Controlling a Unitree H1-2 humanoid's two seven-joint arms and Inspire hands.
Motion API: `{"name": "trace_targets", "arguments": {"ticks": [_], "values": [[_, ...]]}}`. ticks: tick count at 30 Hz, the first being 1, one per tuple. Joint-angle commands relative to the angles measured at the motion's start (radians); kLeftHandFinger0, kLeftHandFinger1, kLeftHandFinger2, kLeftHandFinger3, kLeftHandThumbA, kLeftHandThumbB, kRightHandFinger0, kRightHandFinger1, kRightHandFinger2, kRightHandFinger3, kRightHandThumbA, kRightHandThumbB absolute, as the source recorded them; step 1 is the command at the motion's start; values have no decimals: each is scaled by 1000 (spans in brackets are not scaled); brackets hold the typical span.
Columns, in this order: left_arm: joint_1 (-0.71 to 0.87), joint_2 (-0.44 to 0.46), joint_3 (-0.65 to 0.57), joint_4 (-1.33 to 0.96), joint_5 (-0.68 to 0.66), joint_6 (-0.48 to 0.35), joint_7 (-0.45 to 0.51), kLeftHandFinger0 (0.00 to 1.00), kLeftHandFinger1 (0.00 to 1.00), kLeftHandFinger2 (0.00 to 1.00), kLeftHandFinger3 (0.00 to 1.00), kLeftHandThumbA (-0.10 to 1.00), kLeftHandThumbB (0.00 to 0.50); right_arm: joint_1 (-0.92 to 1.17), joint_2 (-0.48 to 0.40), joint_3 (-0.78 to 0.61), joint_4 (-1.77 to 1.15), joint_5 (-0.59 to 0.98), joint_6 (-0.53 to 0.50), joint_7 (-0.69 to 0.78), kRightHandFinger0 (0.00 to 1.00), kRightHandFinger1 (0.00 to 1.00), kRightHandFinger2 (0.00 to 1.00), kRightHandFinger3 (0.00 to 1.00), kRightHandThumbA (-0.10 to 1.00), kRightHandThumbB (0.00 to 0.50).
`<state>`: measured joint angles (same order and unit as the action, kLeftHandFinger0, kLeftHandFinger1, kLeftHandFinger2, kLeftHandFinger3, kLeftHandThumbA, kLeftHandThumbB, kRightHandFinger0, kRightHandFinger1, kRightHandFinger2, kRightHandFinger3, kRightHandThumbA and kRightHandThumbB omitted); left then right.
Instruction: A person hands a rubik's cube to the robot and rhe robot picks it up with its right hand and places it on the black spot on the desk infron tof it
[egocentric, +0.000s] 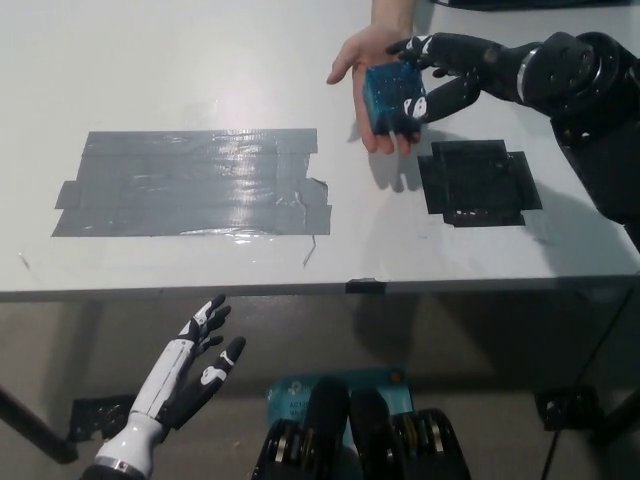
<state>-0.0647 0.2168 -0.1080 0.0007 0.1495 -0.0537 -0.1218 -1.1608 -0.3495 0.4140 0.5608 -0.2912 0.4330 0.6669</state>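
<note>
At the upper centre of the frame, the Rubik's cube (392, 98) rests on the upturned palm of the person's hand (372, 60), above the white desk (200, 60). The black right hand (440, 75) reaches in from the upper right, with fingers (432, 46) spread over the cube's top edge and others against its right face; the hand is still open at the cube and a firm closure is not evident, and the cube appears to be borne by the palm. The principal risk is a partial grasp: if the palm withdraws before the fingers close fully, the cube may tip off its lower edge and fall to the desk. A second risk is pinching the person's fingers, which lie directly beneath the cube. The black spot (478, 182), a square of dark tape, lies just below and right of the cube, near the desk's front right; a short carry is required, and an early release may leave the cube straddling the tape edge. The wide grey tape patch (190, 182) at centre left is not the target. The white left hand (195, 365) rests at lower left, below the desk edge, fingers apart and holding nothing.
</note>
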Motion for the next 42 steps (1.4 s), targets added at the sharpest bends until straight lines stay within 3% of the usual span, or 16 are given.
{"name": "trace_targets", "arguments": {"ticks": [1, 13, 15, 18, 20, 23, 24, 30, 42], "values": [[-18, 16, -1, -26, 10, -6, -13, 957, 1000, 1000, 1000, 792, 87, -80, -22, 7, -24, 10, 8, 74, 1000, 1000, 1000, 1000, 409, 500], [-22, 16, -4, -25, 10, 2, -18, 976, 1000, 1000, 1000, 803, 112, -88, -13, 25, 18, -15, -22, 82, 1000, 1000, 1000, 1000, 456, 500], [-23, 16, -4, -27, 13, 3, -17, 974, 1000, 1000, 1000, 803, 112, -96, -17, 25, 19, -9, -9, 100, 1000, 1000, 1000, 1000, 588, 500], [-30, 19, -5, -23, 13, -2, -19, 966, 1000, 1000, 1000, 805, 108, -82, -24, -32, -12, 36, -1, 87, 1000, 1000, 1000, 1000, 940, 500], [-31, 17, -5, -20, 14, -7, -17, 964, 1000, 1000, 1000, 802, 108, -73, -23, -72, -23, 65, -2, 75, 1000, 1000, 1000, 1000, 1000, 478], [-28, 16, -4, -23, 6, -2, -21, 967, 1000, 1000, 1000, 796, 108, -57, -28, -111, -37, 69, -69, 38, 1000, 1000, 1000, 1000, 1000, 462], [-27, 17, -5, -27, 6, 0, -22, 969, 1000, 1000, 1000, 794, 105, -53, -29, -121, -48, 65, -79, 26, 1000, 1000, 1000, 1000, 1000, 485], [-23, 18, -7, -31, 12, 13, -22, 981, 1000, 1000, 1000, 800, 113, -44, -29, -158, -101, 29, -5, -33, 1000, 1000, 1000, 1000, 1000, 500], [-20, 16, -8, -30, 3, 8, -23, 981, 1000, 1000, 1000, 784, 92, -62, -45, -92, -79, -52, -69, -64, 1000, 1000, 1000, 1000, 1000, 500]]}}
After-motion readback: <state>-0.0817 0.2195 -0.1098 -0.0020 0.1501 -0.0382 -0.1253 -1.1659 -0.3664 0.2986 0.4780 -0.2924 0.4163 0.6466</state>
